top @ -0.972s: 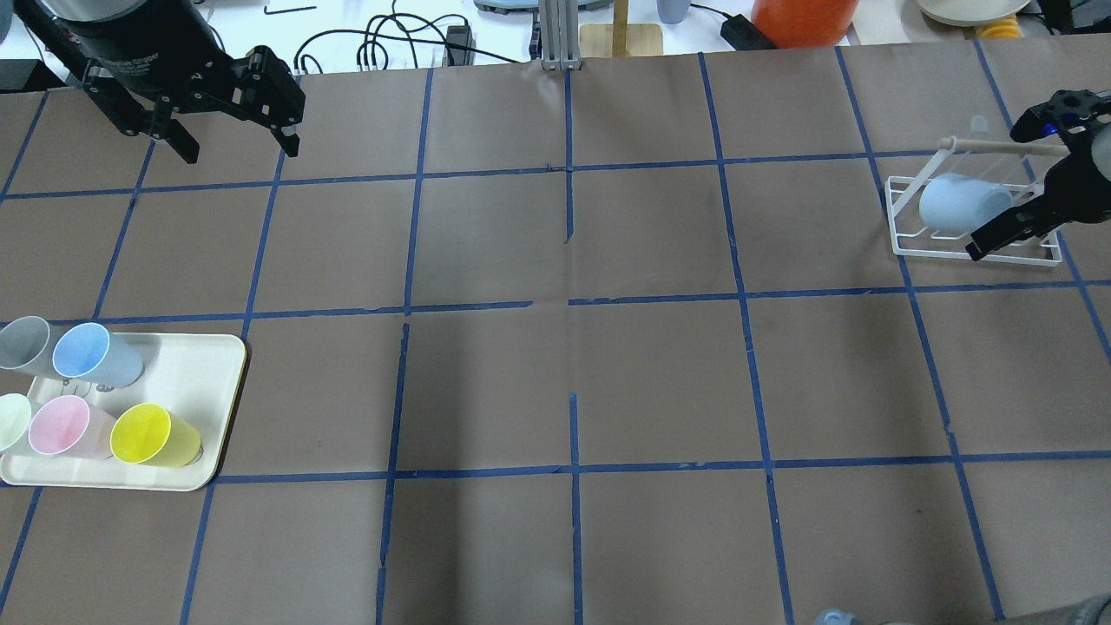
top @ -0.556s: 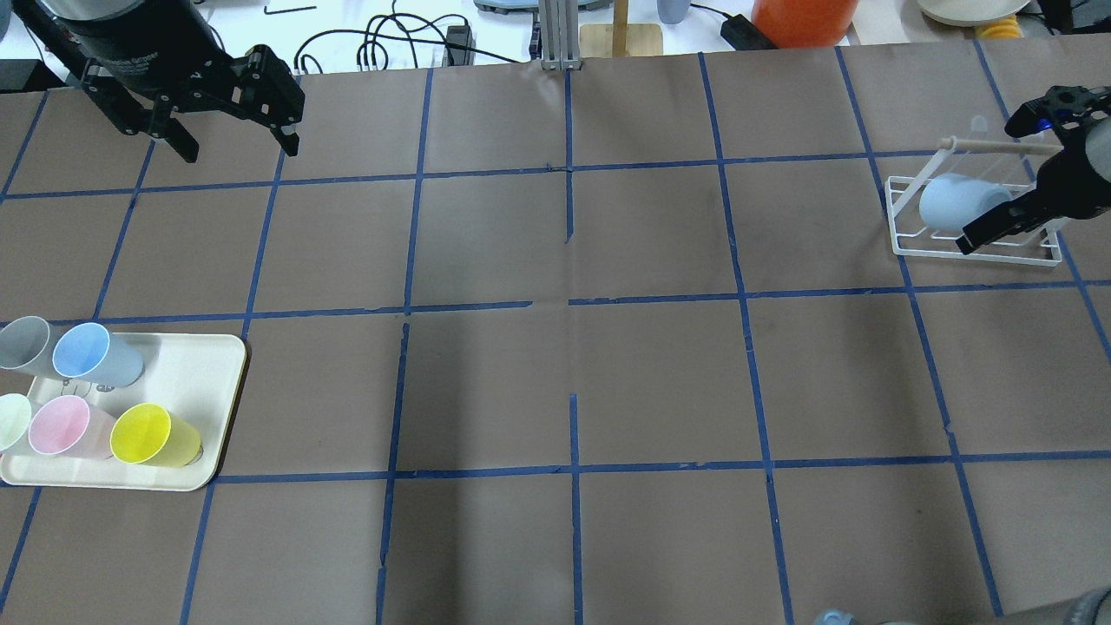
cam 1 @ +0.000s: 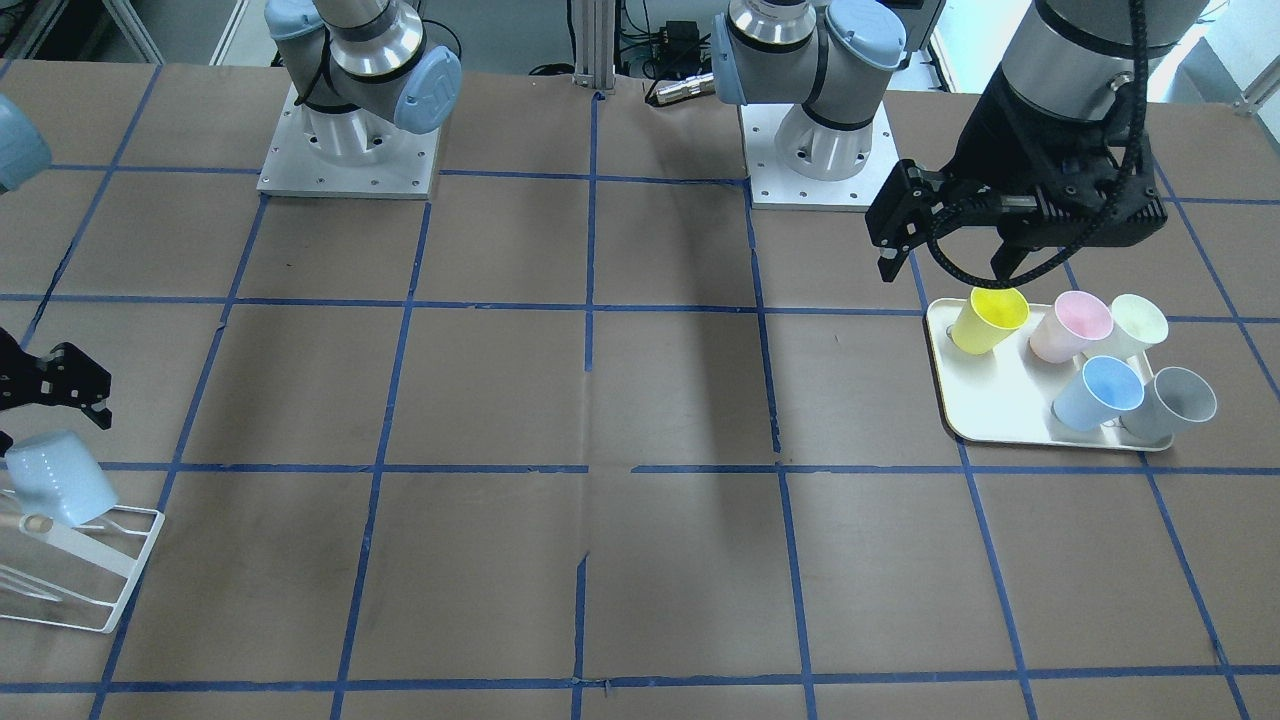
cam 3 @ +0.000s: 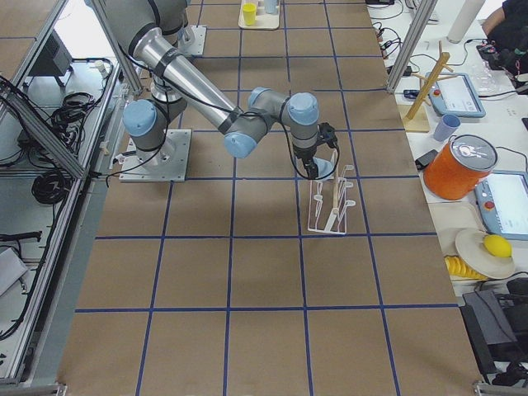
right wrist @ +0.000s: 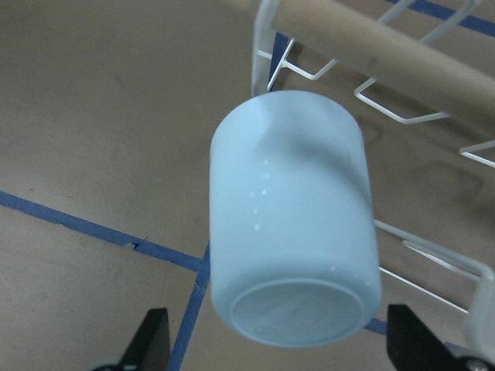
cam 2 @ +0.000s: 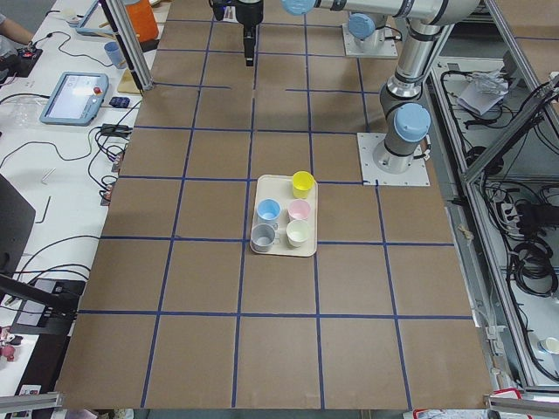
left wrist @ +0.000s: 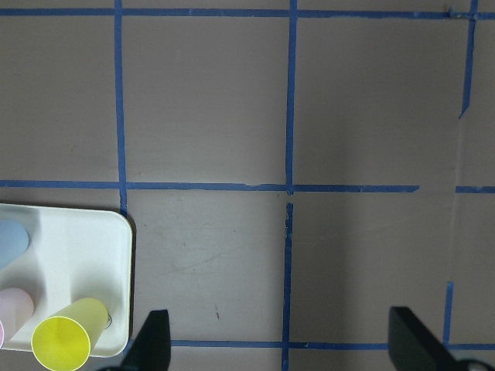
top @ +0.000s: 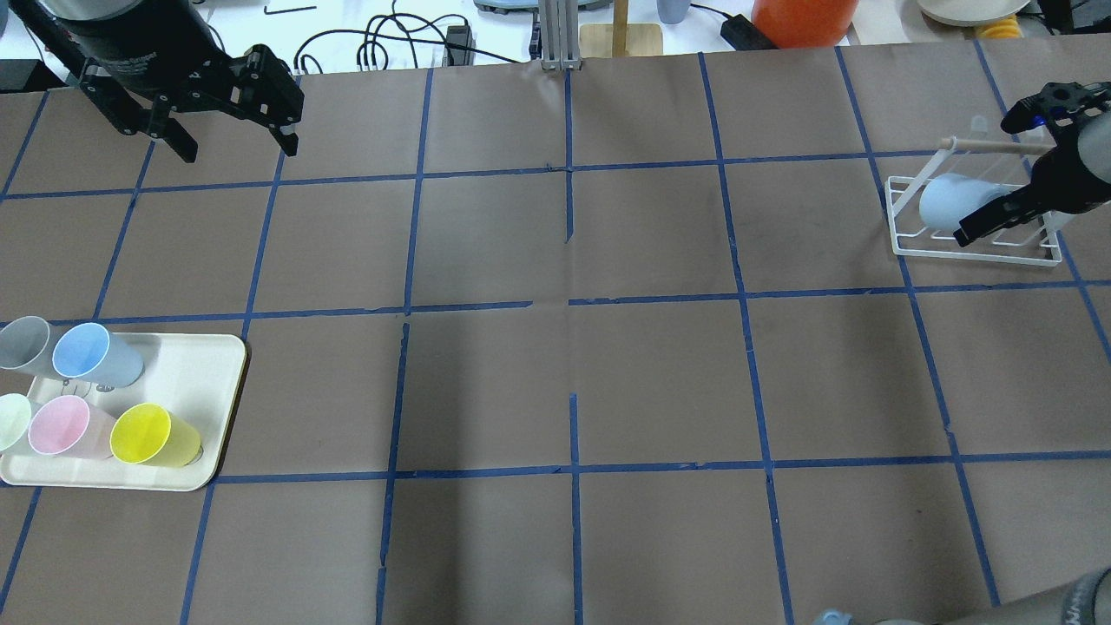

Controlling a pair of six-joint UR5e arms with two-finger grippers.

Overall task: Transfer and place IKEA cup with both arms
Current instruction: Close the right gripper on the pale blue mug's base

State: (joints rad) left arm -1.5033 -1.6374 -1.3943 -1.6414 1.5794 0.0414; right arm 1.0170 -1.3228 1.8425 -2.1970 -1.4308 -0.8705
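**Pale cup is resting on the wire rack, right gripper is gaping at its base**

The pale blue cup (top: 948, 201) is lying tilted on the white wire rack (top: 903, 247) at the far right of the brown table (top: 660, 373), just under the rack's wooden rod (top: 981, 146). Its flat base is facing the right gripper (right wrist: 280, 344). That gripper's jaws are standing wide, one finger showing on each side of the base in the wrist view and neither pressing on the cup. Whether the fingertips are reaching past the base I cannot tell.

The left gripper (top: 239, 153) is hanging above the table on the other side, its jaws also spread wide and holding nothing. Near it the cream tray (top: 208, 365) is carrying five upright cups: a yellow cup (top: 154, 435), a pink cup (top: 61, 426), a stronger blue cup (top: 91, 354), a grey cup (top: 24, 342) and a pale greenish cup (top: 10, 421). The tray and the rack are sitting well apart, at opposite ends of the table
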